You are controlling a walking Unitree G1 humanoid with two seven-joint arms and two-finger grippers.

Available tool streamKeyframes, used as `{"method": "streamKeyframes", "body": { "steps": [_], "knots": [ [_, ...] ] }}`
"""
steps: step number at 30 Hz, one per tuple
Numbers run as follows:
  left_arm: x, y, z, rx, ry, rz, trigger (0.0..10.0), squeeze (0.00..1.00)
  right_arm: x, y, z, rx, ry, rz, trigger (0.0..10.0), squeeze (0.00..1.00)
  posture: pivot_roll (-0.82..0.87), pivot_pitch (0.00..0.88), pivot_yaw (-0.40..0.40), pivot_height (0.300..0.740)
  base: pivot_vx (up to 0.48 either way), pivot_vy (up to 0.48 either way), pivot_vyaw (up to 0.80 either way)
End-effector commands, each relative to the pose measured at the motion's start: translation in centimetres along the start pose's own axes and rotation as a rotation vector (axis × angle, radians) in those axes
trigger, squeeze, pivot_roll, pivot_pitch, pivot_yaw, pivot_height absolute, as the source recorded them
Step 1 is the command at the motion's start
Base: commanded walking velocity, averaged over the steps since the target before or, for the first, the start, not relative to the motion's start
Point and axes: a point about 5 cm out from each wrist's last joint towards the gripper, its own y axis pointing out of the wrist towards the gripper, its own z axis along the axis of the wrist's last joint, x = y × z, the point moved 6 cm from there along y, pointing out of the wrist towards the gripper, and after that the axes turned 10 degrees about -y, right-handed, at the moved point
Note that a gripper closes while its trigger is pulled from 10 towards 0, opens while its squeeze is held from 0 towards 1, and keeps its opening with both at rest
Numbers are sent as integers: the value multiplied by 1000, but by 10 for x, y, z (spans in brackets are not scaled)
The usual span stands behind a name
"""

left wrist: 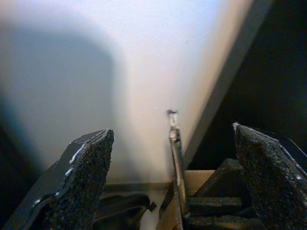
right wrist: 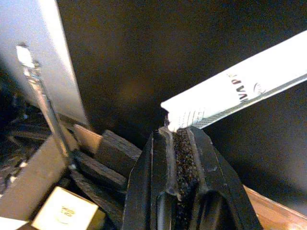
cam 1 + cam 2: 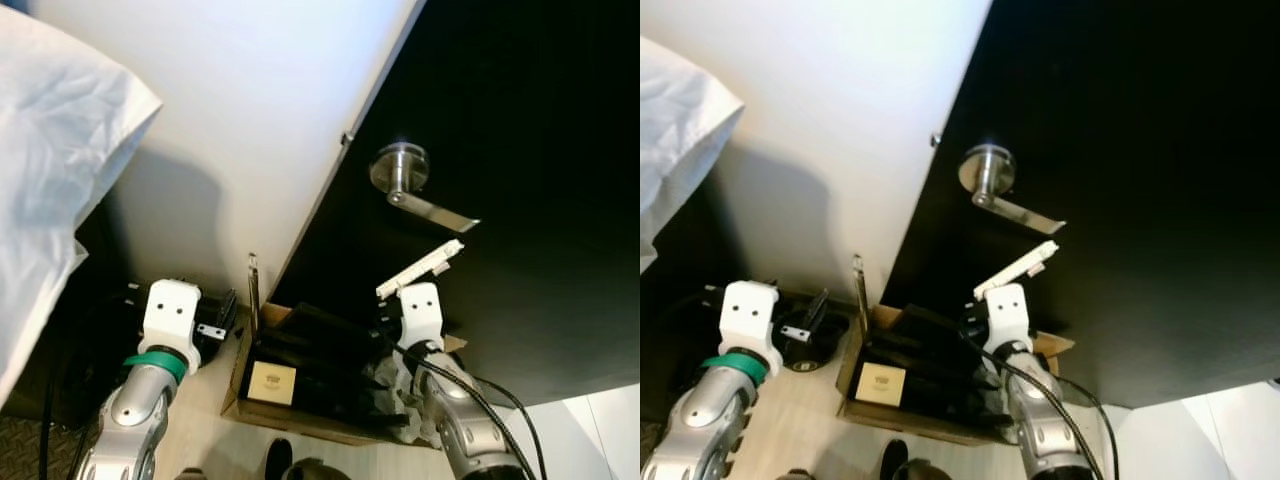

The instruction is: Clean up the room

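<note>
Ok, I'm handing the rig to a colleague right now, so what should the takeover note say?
Right gripper: shut on a flat white printed packet, held up in front of the black door with the silver lever handle.
Left gripper: open, holding nothing, raised near the white wall.
Open brown cardboard box: on the floor below both arms, holding dark items and a small cream box.
Done: packet picked up.
Left: likely drop the packet into the box, then continue tidying.
</note>
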Motion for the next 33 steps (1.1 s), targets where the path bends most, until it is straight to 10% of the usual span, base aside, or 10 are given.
{"method": "streamKeyframes", "body": {
  "steps": [1,22,23,24,25,29,30,33],
  "knots": [
    [11,-1,-9,-26,-1,-47,10000,0,18,-5,-18,-59,-8,-49,10000,0,50,171,-226,740,0,0,0],
    [18,-3,-13,-48,16,-78,10000,0,28,-19,-71,-263,-60,-18,10000,0,53,181,-220,740,0,0,0],
    [19,-3,-13,-47,15,-78,10000,0,30,-18,-71,-259,-49,-24,10000,745,53,181,-220,740,0,0,0],
    [19,-3,-13,-47,15,-78,10000,0,30,-18,-71,-259,-49,-24,10000,745,53,181,-220,740,0,0,0],
    [19,-3,-13,-47,14,-78,10000,0,33,-17,-70,-253,-45,-34,10000,1000,53,181,-220,740,0,0,0],
    [19,-3,-13,-46,12,-76,10000,0,37,-16,-69,-255,-57,-52,10000,1000,53,181,-220,740,0,0,0],
    [19,-3,-13,-46,11,-76,10000,0,38,-16,-69,-257,-64,-52,10000,173,53,181,-220,740,0,0,0],
    [20,-4,-13,-46,11,-77,10000,0,38,-16,-69,-259,-70,-50,10000,0,53,181,-220,740,0,0,0]
  ]
}}
